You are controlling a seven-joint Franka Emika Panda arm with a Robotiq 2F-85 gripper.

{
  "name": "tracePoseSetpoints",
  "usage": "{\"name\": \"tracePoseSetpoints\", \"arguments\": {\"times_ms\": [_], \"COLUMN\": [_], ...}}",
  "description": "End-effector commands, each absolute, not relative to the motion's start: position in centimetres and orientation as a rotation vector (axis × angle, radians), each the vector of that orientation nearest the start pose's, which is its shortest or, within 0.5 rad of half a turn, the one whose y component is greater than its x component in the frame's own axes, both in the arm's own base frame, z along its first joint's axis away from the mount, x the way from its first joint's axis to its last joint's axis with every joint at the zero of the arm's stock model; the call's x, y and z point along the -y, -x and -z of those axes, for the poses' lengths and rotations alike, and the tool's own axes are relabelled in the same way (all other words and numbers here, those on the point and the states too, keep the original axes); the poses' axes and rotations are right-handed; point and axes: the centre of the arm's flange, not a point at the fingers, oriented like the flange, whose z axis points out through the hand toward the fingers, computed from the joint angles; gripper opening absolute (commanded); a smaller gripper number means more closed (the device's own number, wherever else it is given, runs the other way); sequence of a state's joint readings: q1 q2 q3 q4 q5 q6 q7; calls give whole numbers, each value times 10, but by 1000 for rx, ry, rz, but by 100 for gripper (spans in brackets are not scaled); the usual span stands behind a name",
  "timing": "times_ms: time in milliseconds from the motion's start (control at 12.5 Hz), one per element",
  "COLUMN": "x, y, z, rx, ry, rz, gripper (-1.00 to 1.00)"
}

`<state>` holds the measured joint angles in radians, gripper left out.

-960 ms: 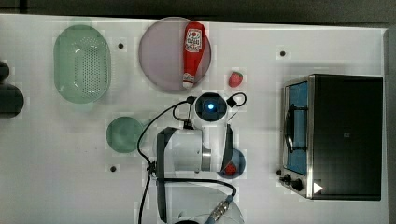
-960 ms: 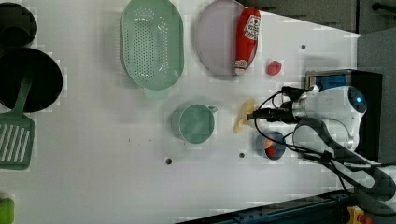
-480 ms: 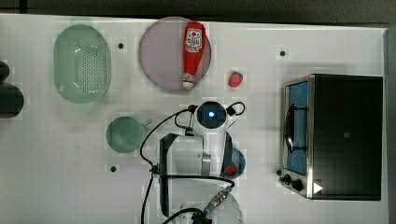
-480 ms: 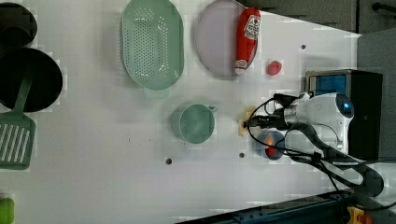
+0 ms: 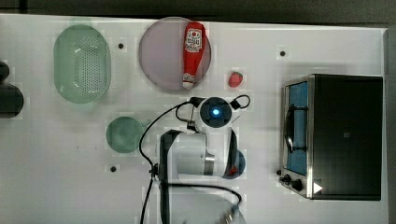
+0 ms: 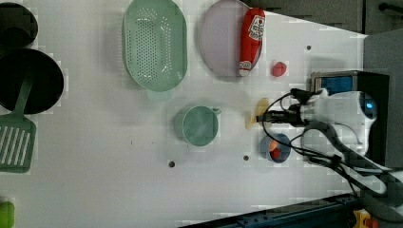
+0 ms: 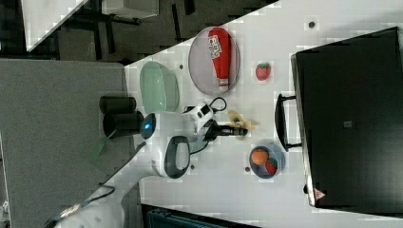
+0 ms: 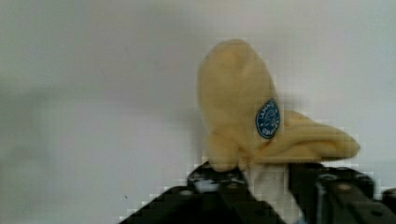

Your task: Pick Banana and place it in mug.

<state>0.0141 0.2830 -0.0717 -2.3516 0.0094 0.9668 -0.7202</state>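
Note:
The banana (image 6: 259,110) is a small pale yellow soft fruit with a blue sticker, held just above the white table right of the mug in the left view. My gripper (image 6: 264,117) reaches it from the left view's right, and its dark fingers (image 8: 219,179) pinch the banana (image 8: 243,107) at its lower edge, where it looks folded. The right view shows the banana (image 7: 236,118) at the gripper (image 7: 243,131) tip. In the top view my arm's wrist (image 5: 215,112) covers the banana. The translucent green mug (image 6: 199,126) (image 5: 123,134) stands upright and empty, a short way from the gripper.
A ketchup bottle (image 5: 192,53) lies on a pink plate (image 5: 159,56), with a strawberry (image 5: 235,79) nearby. A blue bowl (image 6: 275,148) with fruit sits close beside the gripper. A green colander (image 5: 82,63), a black oven (image 5: 345,135), and a black pan (image 6: 28,80) with spatula (image 6: 16,142) line the edges.
The fingers have gone from wide open to closed in on the banana. The wrist has shifted slightly over it, and the banana has been lifted a little off the table.

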Motion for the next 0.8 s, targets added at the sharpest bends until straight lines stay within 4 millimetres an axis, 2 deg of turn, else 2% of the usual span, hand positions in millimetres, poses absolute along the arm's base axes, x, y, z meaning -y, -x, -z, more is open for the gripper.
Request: {"name": "tracePoseSetpoints", "arguments": {"times_ms": [80,320,480,640,800], "x": [22,5,-9,-32,-68], "y": [-530,-522,-521,-515,-508], "z": [-310,-376,-429,-474,-497], "rx": [-149,-114,-164,-197,-197], "ry": [3137,3134,3130,3131,3139], "rz": [134,12,14,27,33], "gripper": [-30,-30,-30,-30,-30]}}
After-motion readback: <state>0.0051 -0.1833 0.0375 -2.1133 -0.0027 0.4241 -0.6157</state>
